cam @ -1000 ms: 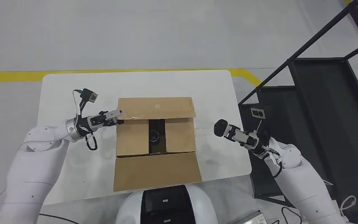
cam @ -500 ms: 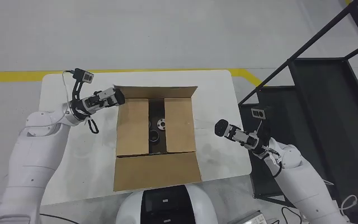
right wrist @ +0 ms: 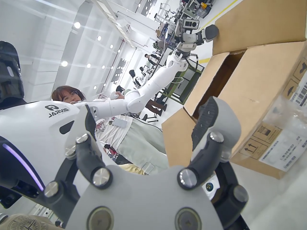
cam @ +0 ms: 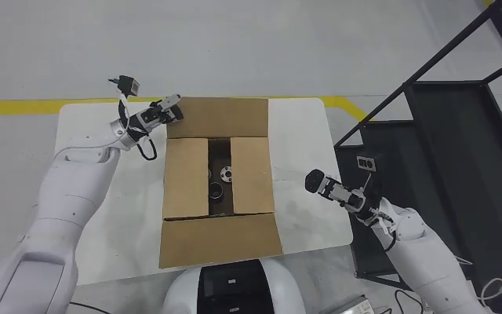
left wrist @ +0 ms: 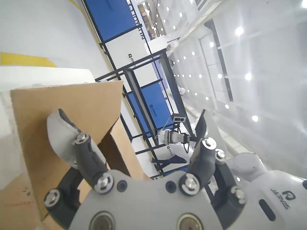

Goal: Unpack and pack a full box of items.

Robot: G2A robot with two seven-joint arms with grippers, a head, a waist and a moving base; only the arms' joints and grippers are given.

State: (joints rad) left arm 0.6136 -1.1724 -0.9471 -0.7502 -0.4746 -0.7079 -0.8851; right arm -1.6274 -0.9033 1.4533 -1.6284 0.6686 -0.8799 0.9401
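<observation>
Far flap point(cam: 223, 118) since folded outward; left gripper point(cam: 172, 107) spread, one finger point(left wrist: 61, 130) against its corner. Right gripper point(cam: 313, 182) spread, beside box point(cam: 184, 184).

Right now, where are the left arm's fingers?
In the top view, the left gripper sits at the cardboard box's far left corner, beside its folded-back far flap.
</observation>
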